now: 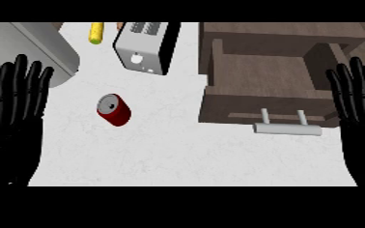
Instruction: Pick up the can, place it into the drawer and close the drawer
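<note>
Both hands are released and flat: left hand (21, 106) at the left edge, right hand (348, 101) at the right. The can (114, 109) sits on the counter (178, 149), well left of the open drawer (260, 75). Nudge it before you grasp and it may topple.

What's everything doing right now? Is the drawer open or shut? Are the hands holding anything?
can: looks upright on the counter, nothing touching it.
drawer: pulled open, nothing showing inside.
left hand: open, resting at the left edge, holding nothing.
right hand: open, resting at the right edge, holding nothing.
toaster: at the back; cannot tell if it is on.
</note>
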### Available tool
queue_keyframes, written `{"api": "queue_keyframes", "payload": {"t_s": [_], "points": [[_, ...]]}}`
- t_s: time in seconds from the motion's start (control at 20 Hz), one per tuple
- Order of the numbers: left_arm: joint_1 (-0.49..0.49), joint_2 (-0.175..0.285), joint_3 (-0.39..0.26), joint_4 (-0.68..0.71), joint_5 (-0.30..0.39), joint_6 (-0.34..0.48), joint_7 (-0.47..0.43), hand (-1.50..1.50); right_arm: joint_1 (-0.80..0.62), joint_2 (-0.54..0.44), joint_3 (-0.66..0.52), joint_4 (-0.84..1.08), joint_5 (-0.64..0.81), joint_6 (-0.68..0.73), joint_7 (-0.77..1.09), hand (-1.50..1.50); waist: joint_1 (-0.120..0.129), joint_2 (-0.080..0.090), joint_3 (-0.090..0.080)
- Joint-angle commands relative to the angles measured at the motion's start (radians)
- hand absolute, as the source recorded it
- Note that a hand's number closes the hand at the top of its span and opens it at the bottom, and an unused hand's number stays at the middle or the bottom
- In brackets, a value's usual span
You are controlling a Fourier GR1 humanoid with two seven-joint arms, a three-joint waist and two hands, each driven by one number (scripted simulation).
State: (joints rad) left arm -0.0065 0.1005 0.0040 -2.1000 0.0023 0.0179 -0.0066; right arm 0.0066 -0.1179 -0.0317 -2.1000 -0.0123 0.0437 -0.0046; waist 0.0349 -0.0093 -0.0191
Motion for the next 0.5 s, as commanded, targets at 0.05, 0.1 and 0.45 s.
{"api": "queue_keyframes", "payload": {"t_s": [0.05, 0.1, 0.45], "points": [[0.004, 0.076, 0.110, 0.052, 0.186, -0.140, -0.056, -1.50, 0.007, 0.024, 0.017, 0.019, 0.015, -0.003, -0.036, -1.50, -0.032, 0.010, 0.018], [0.050, 0.097, 0.100, 0.039, 0.245, -0.215, -0.081, -1.50, 0.000, 0.028, 0.028, -0.017, 0.013, -0.014, 0.010, -1.50, -0.029, 0.008, 0.017], [0.061, 0.245, 0.202, 0.206, 0.425, -0.298, 0.193, -1.50, 0.057, 0.059, -0.024, 0.044, 0.008, -0.100, 0.199, -1.50, -0.036, 0.011, 0.018]]}}
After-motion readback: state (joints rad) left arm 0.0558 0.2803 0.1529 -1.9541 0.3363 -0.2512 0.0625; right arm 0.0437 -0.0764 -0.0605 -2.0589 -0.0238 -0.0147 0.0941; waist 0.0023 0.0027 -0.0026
